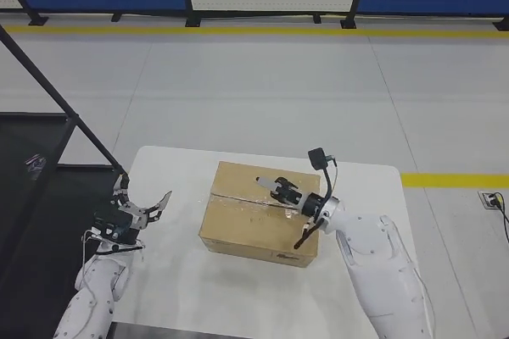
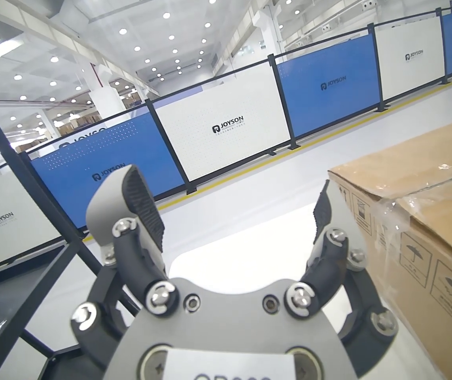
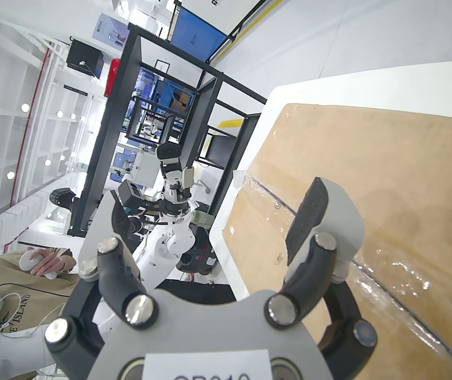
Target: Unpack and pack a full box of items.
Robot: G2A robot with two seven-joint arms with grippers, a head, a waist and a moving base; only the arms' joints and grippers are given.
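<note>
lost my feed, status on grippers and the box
Left gripper open, beside brown cardboard box, not touching. Right gripper open over its taped top seam. Box sealed, no obstruction seen.

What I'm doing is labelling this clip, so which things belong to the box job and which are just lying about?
Job: cardboard box, taped shut, on the white table; right gripper, open over the box top; left gripper, open beside the box.
Just about: black rack next to the table; barrier panels behind; floor socket.

Box [image 1: 248, 219] centred on table [image 1: 176, 169]
</note>
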